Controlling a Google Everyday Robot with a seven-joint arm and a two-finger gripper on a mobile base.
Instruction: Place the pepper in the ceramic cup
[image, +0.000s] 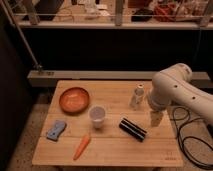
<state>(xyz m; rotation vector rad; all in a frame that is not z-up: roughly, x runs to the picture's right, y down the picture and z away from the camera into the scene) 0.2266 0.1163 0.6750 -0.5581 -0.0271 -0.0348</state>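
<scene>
The pepper (82, 146) is a slim orange-red tapered piece lying on the wooden table (112, 152) near the front left. The ceramic cup (97, 116) is small, white and upright at the table's middle, just behind and right of the pepper. My gripper (156, 119) hangs from the white arm (172, 90) over the table's right side, well to the right of the cup and pepper. It holds nothing that I can see.
A round orange bowl (74, 99) stands at the back left. A blue-grey sponge-like object (56, 129) lies at the left edge. A black cylinder (132, 129) lies right of the cup. A pale shaker (137, 96) stands near the arm. A black cable (187, 137) hangs off the right.
</scene>
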